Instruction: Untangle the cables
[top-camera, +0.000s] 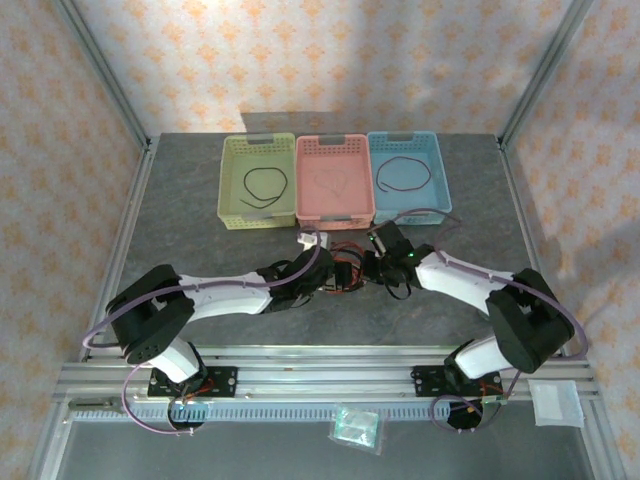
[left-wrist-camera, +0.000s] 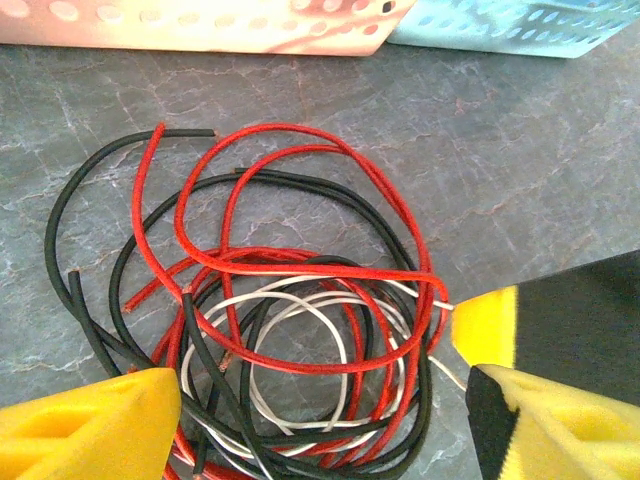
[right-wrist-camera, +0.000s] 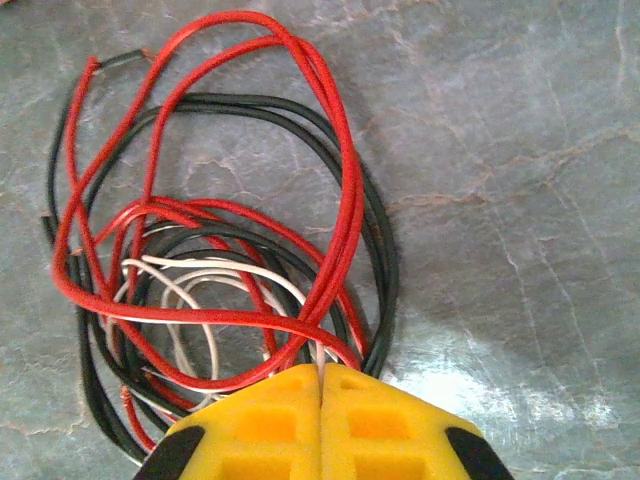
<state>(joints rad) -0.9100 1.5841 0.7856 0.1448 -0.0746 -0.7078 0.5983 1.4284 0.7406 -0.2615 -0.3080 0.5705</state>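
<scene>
From overhead I see the cables (top-camera: 345, 277) tangled in one heap on the grey table (top-camera: 180, 240), between my two wrists and just in front of the pink basket (top-camera: 335, 146). The green basket (top-camera: 232, 172) on one side holds a single black loop and the blue basket (top-camera: 403, 141) on the other a single red loop, and the pink one holds a faint loop. The arms crowd over the heap there, so I cannot read the strands from above. The left wrist camera opens it up: red, black and white loops are laid through each other. The left gripper (left-wrist-camera: 318, 370) has its yellow fingers spread wide to either side of the heap, and the basket walls sit along the far edge. On the right wrist camera, the right gripper (right-wrist-camera: 322, 372) has its fingers pressed together at the heap's near edge. Red and white strands run in under the tips, but I cannot tell whether any is pinched.
</scene>
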